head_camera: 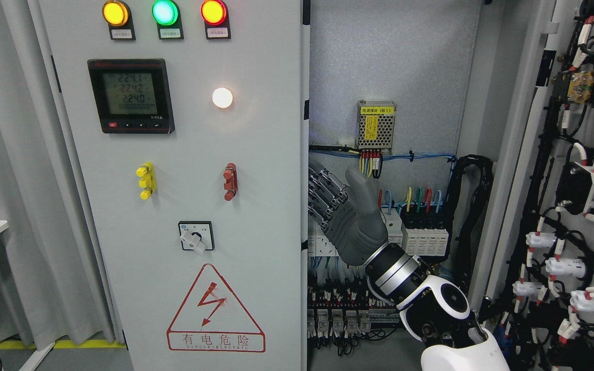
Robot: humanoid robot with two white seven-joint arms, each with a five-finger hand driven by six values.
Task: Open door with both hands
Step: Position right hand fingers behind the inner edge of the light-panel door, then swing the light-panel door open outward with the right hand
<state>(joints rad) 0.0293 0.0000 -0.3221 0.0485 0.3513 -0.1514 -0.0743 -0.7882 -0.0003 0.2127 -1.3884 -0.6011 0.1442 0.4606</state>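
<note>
We judge the right-hand door already swung wide, and the left door (173,206) is still closed. Its free edge lies just left of our right hand (346,216), whose fingers (323,193) are held straight and close together, grasping nothing. Next: hook that edge and pull. Right of the fingers, the cabinet (395,62) holds a power supply (376,125), breakers (423,237) and wiring.

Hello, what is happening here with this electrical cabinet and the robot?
The robot's right hand is raised inside the electrical cabinet, its fingers at the inner edge of the left door, which looks shut. They seem extended and grasp nothing. The right door stands swung open, showing its wiring. The left hand is not in view. The indicator lamps on the left door are lit.
</note>
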